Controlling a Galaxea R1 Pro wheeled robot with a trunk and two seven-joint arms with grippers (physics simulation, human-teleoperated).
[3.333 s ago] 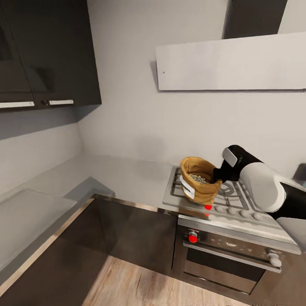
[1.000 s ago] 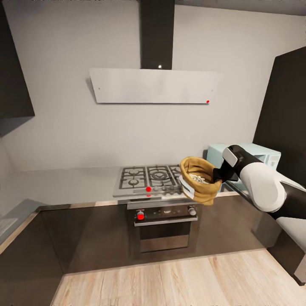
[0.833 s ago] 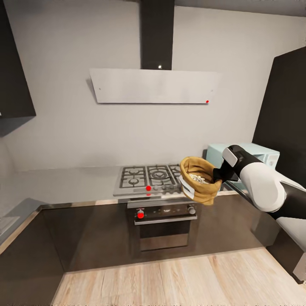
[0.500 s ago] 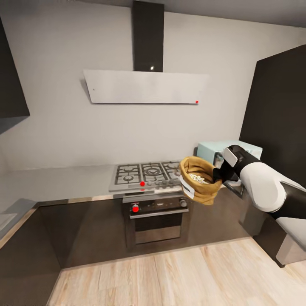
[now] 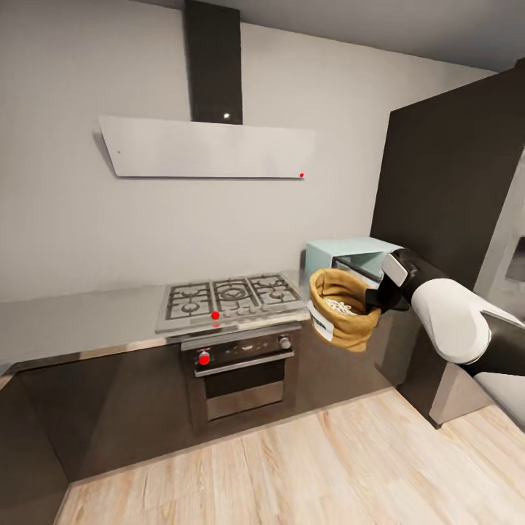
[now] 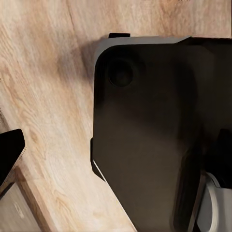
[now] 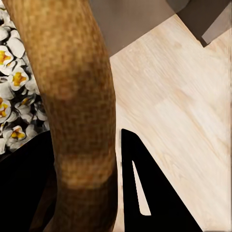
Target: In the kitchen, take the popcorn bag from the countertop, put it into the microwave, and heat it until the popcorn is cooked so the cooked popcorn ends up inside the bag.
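Head view: the right gripper (image 5: 375, 298) is clamped on the rolled rim of the bag (image 5: 341, 309), carried in the air, tilted, near the microwave (image 5: 348, 257) at the far right. Popcorn (image 5: 337, 305) heaps inside. The sack looks light and soft; its rim is the firmest hold. Left gripper's state: cannot tell.

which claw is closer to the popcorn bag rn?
Right. The right claw grips the popcorn bag by its rolled rim. The left wrist view shows wood floor, away from the bag.
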